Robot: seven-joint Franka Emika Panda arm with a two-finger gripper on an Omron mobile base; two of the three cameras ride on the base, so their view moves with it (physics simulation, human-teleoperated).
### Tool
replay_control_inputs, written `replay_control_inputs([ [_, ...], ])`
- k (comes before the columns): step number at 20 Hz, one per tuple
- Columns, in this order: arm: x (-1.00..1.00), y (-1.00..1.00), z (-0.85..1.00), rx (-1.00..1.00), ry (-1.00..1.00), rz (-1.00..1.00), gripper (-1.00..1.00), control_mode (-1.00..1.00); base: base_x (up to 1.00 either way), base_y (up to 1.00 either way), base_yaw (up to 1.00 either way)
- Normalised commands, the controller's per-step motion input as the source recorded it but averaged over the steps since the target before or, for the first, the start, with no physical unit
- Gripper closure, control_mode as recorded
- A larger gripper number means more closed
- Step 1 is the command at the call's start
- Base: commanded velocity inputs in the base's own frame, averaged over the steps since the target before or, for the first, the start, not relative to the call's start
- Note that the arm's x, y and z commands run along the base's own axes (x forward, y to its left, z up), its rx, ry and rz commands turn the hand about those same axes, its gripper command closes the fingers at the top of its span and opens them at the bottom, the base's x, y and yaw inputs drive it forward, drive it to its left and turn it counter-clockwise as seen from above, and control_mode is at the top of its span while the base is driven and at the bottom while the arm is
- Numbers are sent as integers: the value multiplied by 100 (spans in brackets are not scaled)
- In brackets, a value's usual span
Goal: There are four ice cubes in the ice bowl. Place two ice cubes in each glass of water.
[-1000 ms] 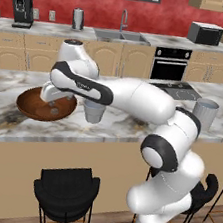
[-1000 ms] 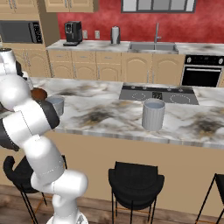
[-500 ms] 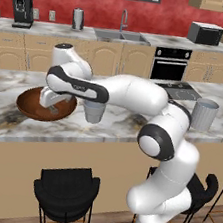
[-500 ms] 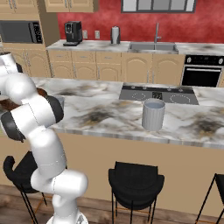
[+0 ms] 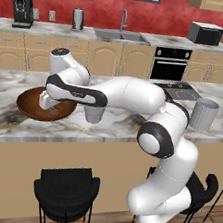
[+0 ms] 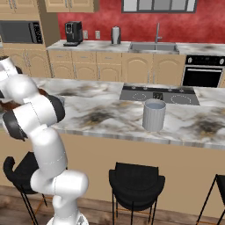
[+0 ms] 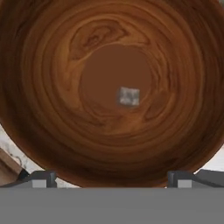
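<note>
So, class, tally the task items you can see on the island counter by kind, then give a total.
Ice cubes: 1
Wooden ice bowls: 1
Glasses of water: 2
Total: 4

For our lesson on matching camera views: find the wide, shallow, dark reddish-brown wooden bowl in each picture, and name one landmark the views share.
Left base view: wooden bowl sits on the marble counter at left, under the gripper.
Right base view: just a brown sliver at the far left edge, behind the white arm.
Hand view: seen from above, one ice cube near its centre.
Shared landmark: the marble counter.
</note>
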Motion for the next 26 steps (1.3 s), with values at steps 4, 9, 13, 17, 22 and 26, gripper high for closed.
replay_control_inputs([
  [4, 3, -8, -13, 0, -12, -2, -100, -100, 0, 0, 0],
  [9, 3, -2, -14, 0, -9, -1, -100, -100, 0, 0, 0],
  [13, 13, 0, -11, 2, -4, 0, -100, -100, 0, 0, 0],
  [17, 32, 0, -6, 8, 0, 0, -100, -100, 0, 0, 0],
  [22, 24, 0, -2, 8, 0, 0, -100, -100, 0, 0, 0],
  [26, 1, 2, -3, 1, 0, 0, -100, -100, 0, 0, 0],
])
